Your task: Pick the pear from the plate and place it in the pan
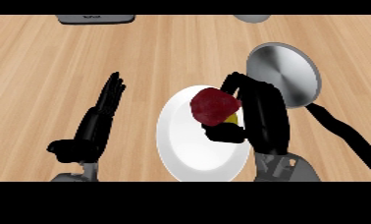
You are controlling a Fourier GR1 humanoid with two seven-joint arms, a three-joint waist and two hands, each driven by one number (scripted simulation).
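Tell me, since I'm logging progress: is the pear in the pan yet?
Not yet. The dark red pear is over the white plate, with the right hand curled round it; the pan holds nothing.

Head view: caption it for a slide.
Right hand curls round the pear over the plate; pan beside it.

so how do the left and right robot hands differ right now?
The left robot hand has straight fingers pointing up the wooden counter and holds nothing; the right robot hand curls round the dark red pear.
The left robot hand is over bare wood, left of the round white plate; the right robot hand sits at that plate's right edge, beside the grey metal pan.
Both are black on grey forearms.
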